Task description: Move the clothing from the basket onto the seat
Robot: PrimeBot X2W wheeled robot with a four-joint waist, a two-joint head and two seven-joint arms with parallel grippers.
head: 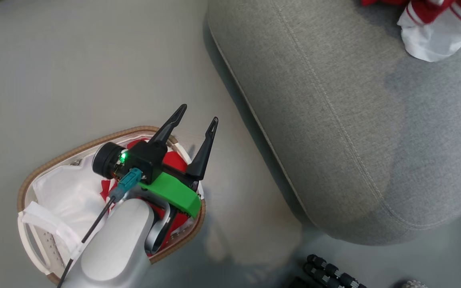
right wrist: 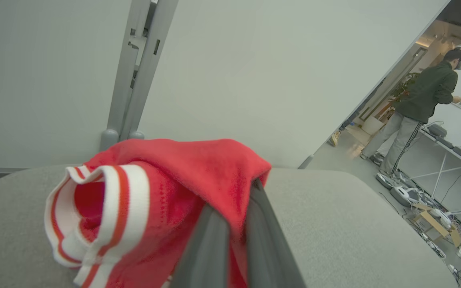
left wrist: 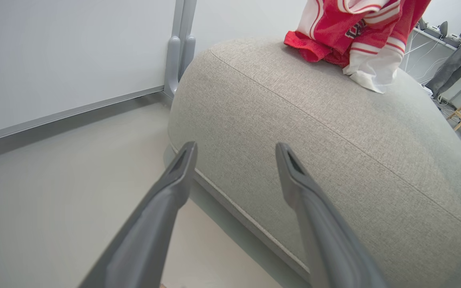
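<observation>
The basket (head: pixel 54 158), oval with a brown woven rim, stands on the floor at the lower left of the head view. Red clothing (head: pixel 176 160) lies inside it, partly hidden by my left arm. My left gripper (head: pixel 198 114) hovers above the basket's far rim, open and empty, its fingers pointing toward the grey seat (head: pixel 334 100). In the left wrist view the left gripper (left wrist: pixel 236 150) faces the seat's (left wrist: pixel 314 132) rounded corner. A red and white garment (left wrist: pixel 346 28) rests on the seat top. My right gripper (right wrist: pixel 234 208) is shut on this garment (right wrist: pixel 154 200) above the seat (right wrist: pixel 354 224).
A white liner (head: pixel 66 188) folds over the basket's left side. Black cable connectors (head: pixel 330 274) lie on the floor near the seat's front corner. A wall post (left wrist: pixel 180 60) stands behind the seat. A person (right wrist: pixel 418 108) stands far off by desks and cables.
</observation>
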